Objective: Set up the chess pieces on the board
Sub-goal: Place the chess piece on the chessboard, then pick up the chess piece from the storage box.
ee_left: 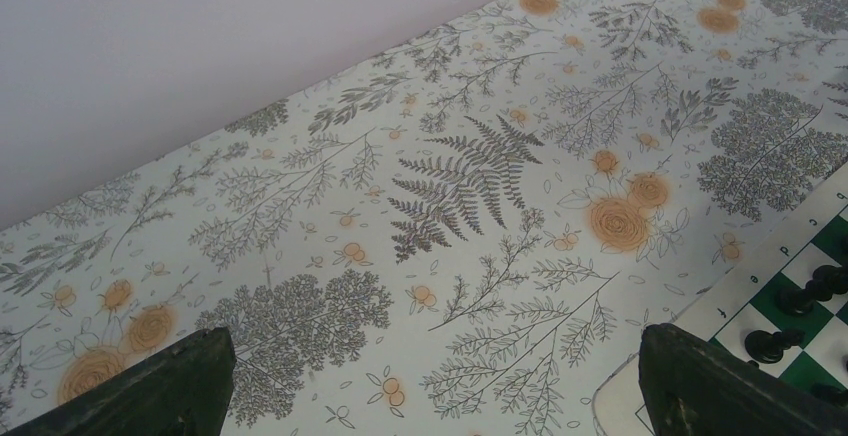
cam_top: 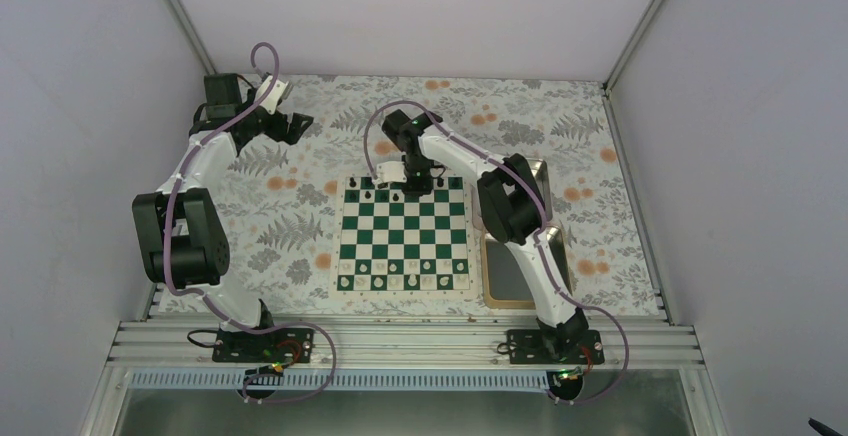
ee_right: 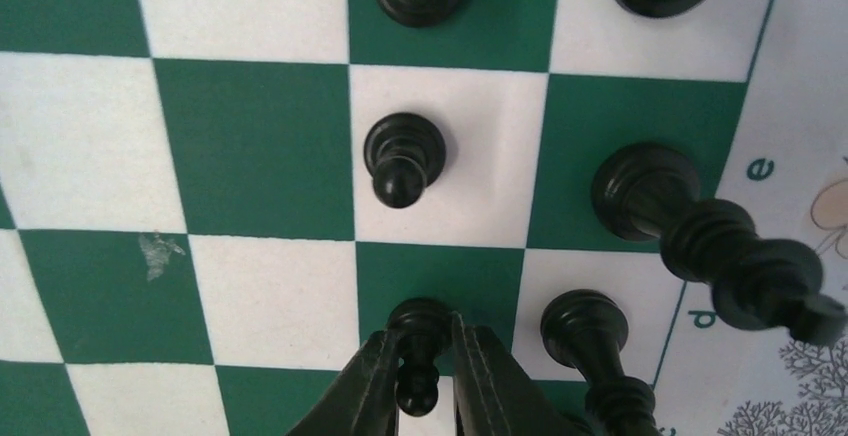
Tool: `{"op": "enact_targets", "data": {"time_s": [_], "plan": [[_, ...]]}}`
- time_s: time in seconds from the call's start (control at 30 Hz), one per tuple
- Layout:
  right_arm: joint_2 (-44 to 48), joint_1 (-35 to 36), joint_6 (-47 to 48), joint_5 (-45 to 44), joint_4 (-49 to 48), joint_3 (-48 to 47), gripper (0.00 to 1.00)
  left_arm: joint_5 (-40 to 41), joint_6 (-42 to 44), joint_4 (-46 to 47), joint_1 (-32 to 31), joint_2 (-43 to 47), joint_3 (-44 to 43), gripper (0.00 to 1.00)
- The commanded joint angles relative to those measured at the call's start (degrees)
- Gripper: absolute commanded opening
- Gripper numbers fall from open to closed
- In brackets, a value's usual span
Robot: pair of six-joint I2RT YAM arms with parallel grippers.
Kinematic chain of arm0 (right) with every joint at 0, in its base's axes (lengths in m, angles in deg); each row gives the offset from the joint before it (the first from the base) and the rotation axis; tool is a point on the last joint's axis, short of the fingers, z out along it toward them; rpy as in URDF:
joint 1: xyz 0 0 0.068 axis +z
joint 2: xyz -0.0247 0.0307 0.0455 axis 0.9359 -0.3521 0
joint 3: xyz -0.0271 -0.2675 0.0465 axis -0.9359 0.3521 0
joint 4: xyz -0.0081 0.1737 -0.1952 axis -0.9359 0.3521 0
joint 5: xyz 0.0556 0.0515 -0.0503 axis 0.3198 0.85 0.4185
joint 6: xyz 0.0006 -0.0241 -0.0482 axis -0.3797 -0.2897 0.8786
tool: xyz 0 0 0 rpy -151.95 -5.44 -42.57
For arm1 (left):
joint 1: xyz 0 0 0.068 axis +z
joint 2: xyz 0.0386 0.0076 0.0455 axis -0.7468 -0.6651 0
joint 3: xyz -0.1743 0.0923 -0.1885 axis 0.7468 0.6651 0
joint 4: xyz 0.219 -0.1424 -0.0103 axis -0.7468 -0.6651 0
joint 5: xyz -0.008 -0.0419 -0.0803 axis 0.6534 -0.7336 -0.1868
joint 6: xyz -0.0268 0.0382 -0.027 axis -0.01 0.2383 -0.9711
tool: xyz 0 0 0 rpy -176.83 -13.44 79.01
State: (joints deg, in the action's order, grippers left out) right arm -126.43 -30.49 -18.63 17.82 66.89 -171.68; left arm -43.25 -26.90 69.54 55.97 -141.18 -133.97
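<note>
Cream pieces [cam_top: 400, 281] line the near two rows of the board [cam_top: 403, 236], a flat square of dark green and white checks with a cream border. Rectangular silver metal tin [cam_top: 510, 276] lies just right of it. Black chess pieces [cam_top: 400, 188], turned and glossy, stand along the far rows. Right gripper [ee_right: 425, 331] hangs over the far edge; jaws narrow, slightly open around a black pawn [ee_right: 418, 361] standing on a green square in the second row from the border. Border letters "d" and "e" are readable. Left gripper [ee_left: 435, 334] is far left over the floral cloth [ee_left: 400, 206], jaws wide, holding nothing.
</note>
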Motion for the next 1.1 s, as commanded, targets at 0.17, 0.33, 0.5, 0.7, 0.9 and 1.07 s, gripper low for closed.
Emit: {"op": "enact_targets", "data": {"time_s": [0.17,0.33,0.5,0.7,0.9,1.07], "plan": [[1.9,-0.5,-0.9,-1.2,-0.3,-0.8,0.34,-1.9,0.2,0.9,0.2,1.0,0.5,1.00],[9.6,-0.8,-1.6,0.4,3.7,-1.4,0.37,-1.8,0.2,0.7,0.2,1.3,0.3,1.00],[20.5,-6.4,-3.7,-2.6,4.5,4.0,0.40,-1.8,0.2,0.8,0.2,1.2,0.4,1.00],[29.0,-22.0,-3.9,-9.0,1.1,16.3,0.43,-2.5,0.0,0.9,0.2,0.7,0.0,1.00],[29.3,-32.2,-3.0,-10.7,-5.9,26.2,0.49,-2.6,-0.1,1.2,0.2,0.5,0.3,1.00],[26.7,-34.2,-1.3,-10.5,-9.8,29.3,0.48,-2.4,-0.1,0.9,0.2,0.8,0.2,1.00]]}}
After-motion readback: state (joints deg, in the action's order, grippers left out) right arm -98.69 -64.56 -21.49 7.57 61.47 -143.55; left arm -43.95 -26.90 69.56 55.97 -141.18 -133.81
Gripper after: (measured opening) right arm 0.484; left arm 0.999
